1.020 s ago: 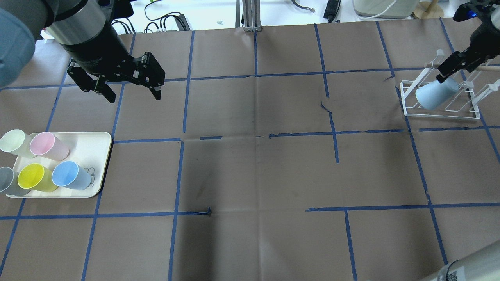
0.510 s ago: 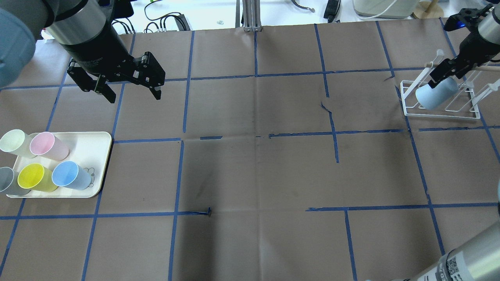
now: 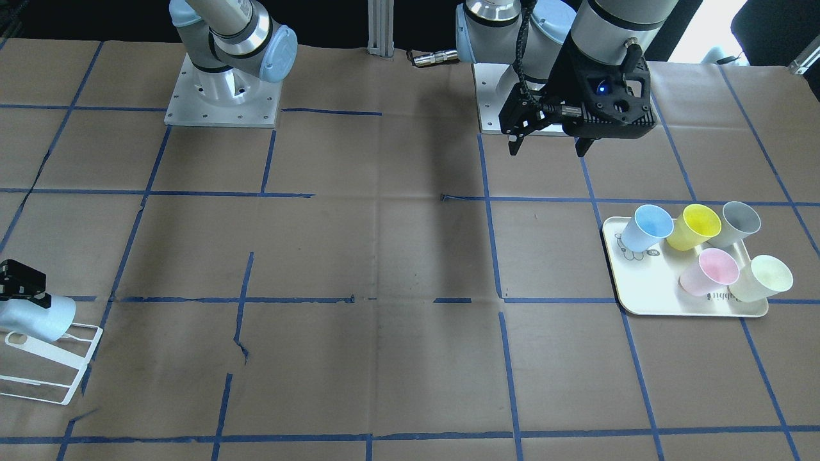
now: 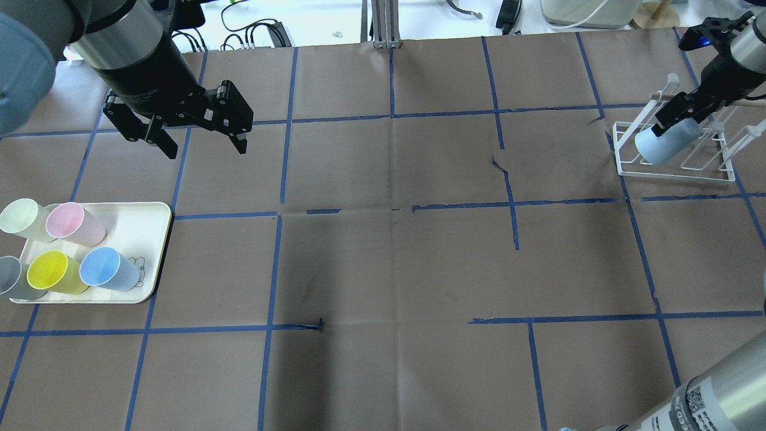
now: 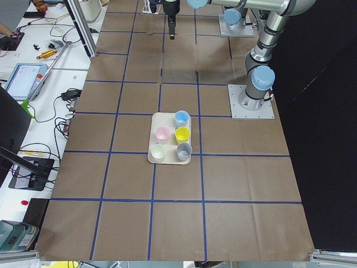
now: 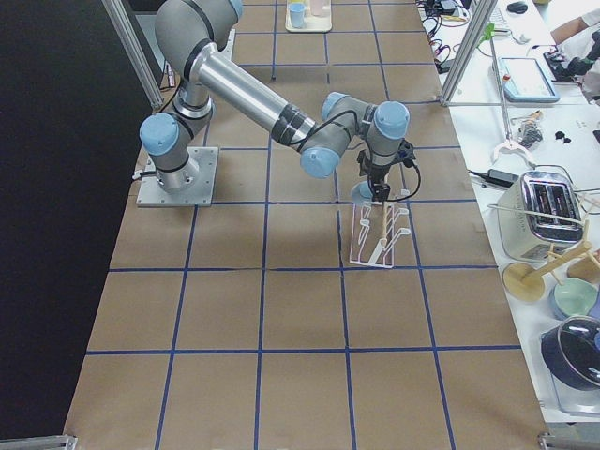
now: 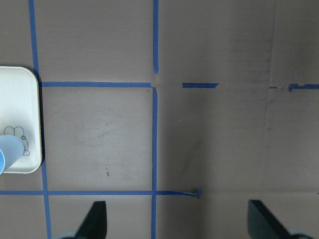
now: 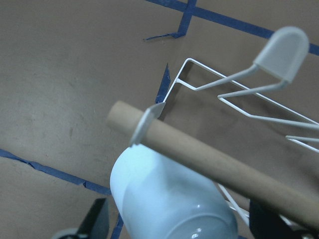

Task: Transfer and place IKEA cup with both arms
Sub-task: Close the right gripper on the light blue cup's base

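Note:
A pale light-blue IKEA cup (image 4: 664, 146) lies tilted, bottom up, on the white wire rack (image 4: 676, 173) at the far right. It also shows in the front view (image 3: 38, 318) and the right wrist view (image 8: 164, 199). My right gripper (image 4: 670, 120) is open, and its fingers (image 8: 99, 221) stand on either side of the cup's closed end. My left gripper (image 4: 206, 149) hangs open and empty above the table at the back left. A second identical blue cup (image 4: 108, 269) stands on the cream tray (image 4: 140, 227).
Pink (image 4: 72, 222), yellow (image 4: 54, 272), pale green (image 4: 21, 218) and grey (image 4: 9, 278) cups share the tray. A wooden rod (image 8: 209, 154) crosses just above the racked cup. Rack pegs with white caps (image 8: 281, 50) stick up beside it. Blue tape lines grid the brown table.
My right gripper has come down lower over the rack, and the cup still lies on the rack. The left arm has not moved.

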You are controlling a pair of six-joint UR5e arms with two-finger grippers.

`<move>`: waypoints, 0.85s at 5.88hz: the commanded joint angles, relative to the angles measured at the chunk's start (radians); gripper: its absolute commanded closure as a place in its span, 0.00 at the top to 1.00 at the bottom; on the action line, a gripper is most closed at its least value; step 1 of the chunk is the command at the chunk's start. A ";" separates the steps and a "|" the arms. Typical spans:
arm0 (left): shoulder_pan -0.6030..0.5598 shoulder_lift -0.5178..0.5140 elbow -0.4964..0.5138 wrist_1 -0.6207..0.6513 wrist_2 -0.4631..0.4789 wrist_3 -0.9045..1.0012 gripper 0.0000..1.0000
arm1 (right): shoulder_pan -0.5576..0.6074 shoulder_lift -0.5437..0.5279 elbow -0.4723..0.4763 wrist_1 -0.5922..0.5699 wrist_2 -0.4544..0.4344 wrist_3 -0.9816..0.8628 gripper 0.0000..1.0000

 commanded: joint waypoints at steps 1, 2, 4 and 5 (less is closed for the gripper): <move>0.000 0.000 -0.004 0.000 0.001 -0.001 0.98 | -0.007 -0.002 0.004 0.019 -0.003 0.008 1.00; 0.000 0.000 -0.004 0.002 0.001 -0.001 0.98 | -0.007 -0.008 0.013 0.042 -0.003 0.009 1.00; 0.000 0.000 -0.006 0.002 0.001 -0.001 0.98 | -0.007 -0.013 0.028 0.048 0.035 0.011 1.00; 0.000 0.000 -0.006 0.002 0.001 -0.001 0.98 | -0.009 -0.014 0.028 0.045 0.035 0.009 1.00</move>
